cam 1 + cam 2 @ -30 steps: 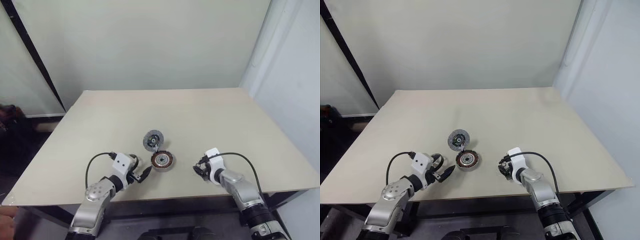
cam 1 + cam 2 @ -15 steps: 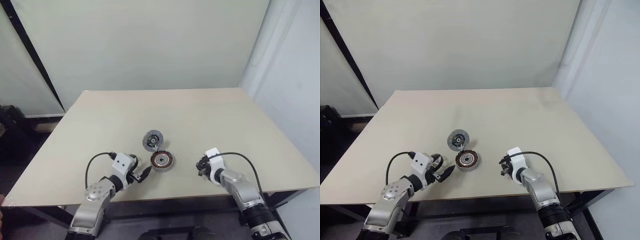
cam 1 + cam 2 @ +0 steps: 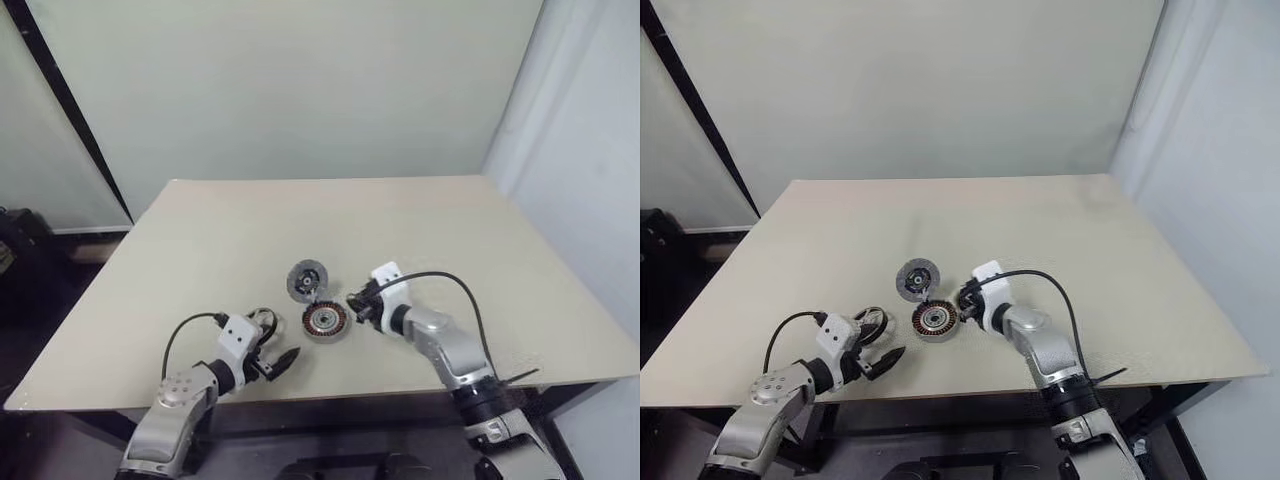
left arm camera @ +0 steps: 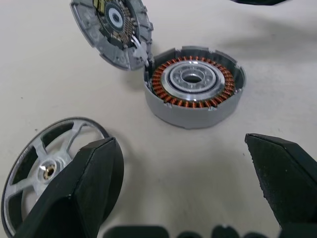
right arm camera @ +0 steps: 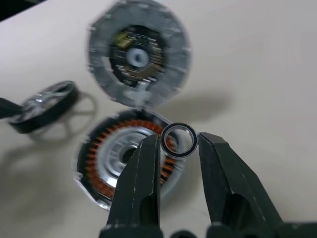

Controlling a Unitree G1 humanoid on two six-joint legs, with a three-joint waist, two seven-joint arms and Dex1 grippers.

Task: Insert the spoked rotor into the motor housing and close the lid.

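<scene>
Lying on table (image 3: 420,215): one spoked rotor (image 4: 47,166), one motor housing (image 4: 194,85)

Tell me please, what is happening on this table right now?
A humanoid robot is assembling a small motor. Its right gripper holds a thin ring just above the motor housing, whose hinged lid stands open. The spoked rotor lies on the table beside the open left gripper, not yet inserted.
</scene>
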